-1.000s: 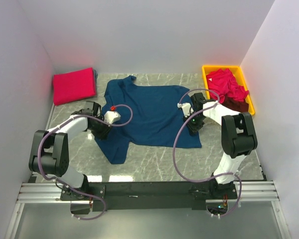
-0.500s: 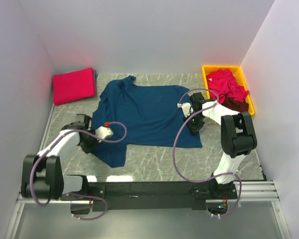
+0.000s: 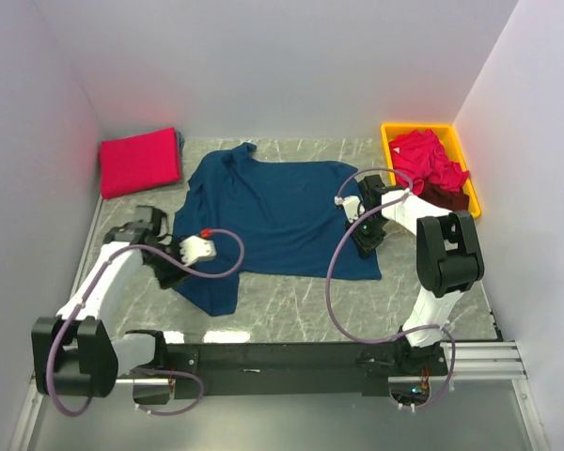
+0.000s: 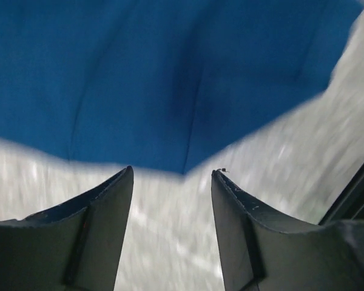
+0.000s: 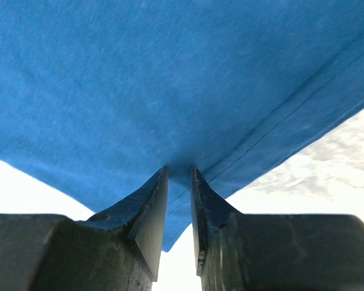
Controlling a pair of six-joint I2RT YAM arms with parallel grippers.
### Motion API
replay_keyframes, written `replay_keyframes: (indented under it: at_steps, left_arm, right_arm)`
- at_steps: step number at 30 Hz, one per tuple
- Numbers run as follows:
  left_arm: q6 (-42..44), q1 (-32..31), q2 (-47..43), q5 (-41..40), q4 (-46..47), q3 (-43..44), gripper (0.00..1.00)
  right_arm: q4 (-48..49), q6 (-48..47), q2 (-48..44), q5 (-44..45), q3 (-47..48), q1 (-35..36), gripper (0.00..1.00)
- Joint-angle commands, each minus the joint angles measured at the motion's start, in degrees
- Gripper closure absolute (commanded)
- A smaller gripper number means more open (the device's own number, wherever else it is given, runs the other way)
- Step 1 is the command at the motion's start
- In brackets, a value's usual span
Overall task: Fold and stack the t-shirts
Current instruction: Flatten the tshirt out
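Observation:
A navy blue t-shirt lies spread flat on the marble table. My left gripper is open and empty at the shirt's near-left edge; in the left wrist view its fingers sit just short of the blue hem. My right gripper is slightly open at the shirt's right edge; in the right wrist view blue cloth lies beneath the fingertips. A folded red-pink t-shirt lies at the back left. Crumpled red-pink t-shirts and a dark maroon one lie in the bin.
The yellow plastic bin stands at the back right against the wall. White walls close in the table at the left, back and right. The black rail with the arm bases runs along the near edge. Purple cables loop over both arms.
My left arm has drawn back toward the near left, from over the shirt's left side to its near-left edge. The shirt's left side has shifted slightly. The right arm has not moved.

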Motion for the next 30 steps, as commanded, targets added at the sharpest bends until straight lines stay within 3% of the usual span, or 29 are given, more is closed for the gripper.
replay_keyframes:
  at_steps: [1,6,17,28,30]
  left_arm:
    - [-8.99,-7.12,3.12,6.51,3.04,1.46,0.4]
    - [-12.95,-12.57,7.16,5.03,8.95,0.14,0.43]
    - [-15.85,-16.27,13.85,3.35,14.05,-0.74,0.45]
    - [-14.19,-16.63,14.03,0.27,13.18,-2.94,0.77]
    - [-13.83,-16.63,12.54,0.8,11.6,-2.94,0.88]
  right_arm:
    - [-3.82,0.66,-1.04,-2.0,2.95,-0.15,0.71]
    - [-4.88,1.36,-0.61,-2.26,4.44,-0.15,0.7]
    - [-4.26,1.28,0.36,-1.38,4.01,-0.15,0.7]
    - [-3.47,1.1,0.62,-0.33,3.13,-0.24,0.7]
    - [-3.3,1.1,0.63,-0.15,3.13,-0.24,0.7]
